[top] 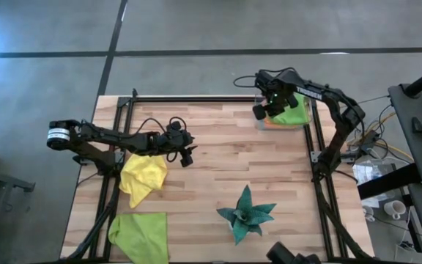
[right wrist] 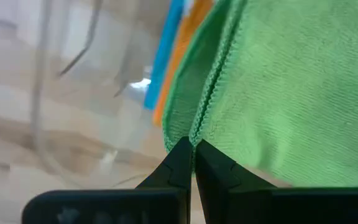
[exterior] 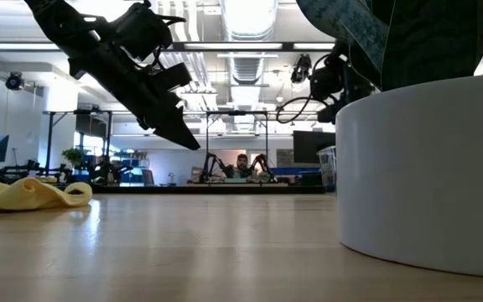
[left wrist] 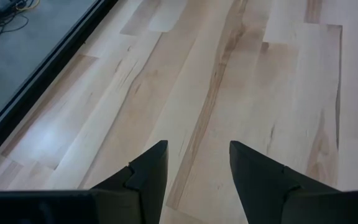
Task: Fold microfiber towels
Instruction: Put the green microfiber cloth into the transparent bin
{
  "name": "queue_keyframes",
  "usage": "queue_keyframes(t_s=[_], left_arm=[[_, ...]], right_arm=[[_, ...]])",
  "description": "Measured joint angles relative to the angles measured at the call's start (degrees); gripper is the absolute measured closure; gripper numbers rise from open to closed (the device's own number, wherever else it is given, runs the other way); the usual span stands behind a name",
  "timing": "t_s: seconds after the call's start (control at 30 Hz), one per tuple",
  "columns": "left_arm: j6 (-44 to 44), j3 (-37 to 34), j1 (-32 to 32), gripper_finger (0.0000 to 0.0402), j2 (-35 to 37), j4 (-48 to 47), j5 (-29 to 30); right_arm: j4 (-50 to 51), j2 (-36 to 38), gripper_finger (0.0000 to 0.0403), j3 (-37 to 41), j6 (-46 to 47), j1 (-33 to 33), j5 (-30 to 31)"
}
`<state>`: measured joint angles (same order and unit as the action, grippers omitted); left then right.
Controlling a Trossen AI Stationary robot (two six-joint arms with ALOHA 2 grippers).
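My right gripper (right wrist: pixel 192 149) is shut and points down over the folded edge of a lime green towel (right wrist: pixel 291 87). That towel tops a stack with an orange towel (right wrist: pixel 188 37) and a light blue towel (right wrist: pixel 165 50) at the table's far right (top: pixel 293 111). A crumpled yellow towel (top: pixel 143 178) lies on the table at the left, and a second lime green towel (top: pixel 139 236) lies flat at the near left corner. My left gripper (top: pixel 187 155) hangs open above bare wood (left wrist: pixel 194 155), just right of the yellow towel. My right gripper's shut tips stand at the green towel's hemmed edge (right wrist: pixel 207 102). The towel's edge is drawn up at the tips, its fold gaping.
A clear container wall (right wrist: pixel 61 81) stands around the stack. A dark teal spiky star-shaped object (top: pixel 246 214) sits at the near middle; its white base (exterior: pixel 426 176) fills the low view's right. Bare wood lies at the table's centre (top: pixel 226 154). A black frame rail (top: pixel 317 147) edges the table.
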<state>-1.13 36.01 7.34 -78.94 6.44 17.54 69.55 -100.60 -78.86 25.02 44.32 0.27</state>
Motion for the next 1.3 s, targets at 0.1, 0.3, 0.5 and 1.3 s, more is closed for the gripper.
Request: queue_keyframes(t_s=[0.1, 0.3, 0.5, 1.3], left_arm=[[0.00, 0.00, -0.01, 0.0244, 0.00, 0.00, 0.00], [0.00, 0.00, -0.01, 0.0244, 0.00, -0.02, 0.02], [0.00, 0.00, 0.01, 0.0244, 0.00, -0.02, 0.02], [-0.02, 0.00, 0.03, 0.0244, 0.00, -0.09, 0.02]], right_arm=[[-0.57, -1.01, 0.0391, 0.16, -0.18, -0.52, -0.24], [-0.84, -2.92, 0.0344, 0.57, -0.21, -0.70, 0.45], [-1.37, 0.08, 0.0261, -1.29, -1.49, -0.69, 2.00], [-45.95, 7.59, 0.0294, 21.78, 1.74, 3.32, 12.36]])
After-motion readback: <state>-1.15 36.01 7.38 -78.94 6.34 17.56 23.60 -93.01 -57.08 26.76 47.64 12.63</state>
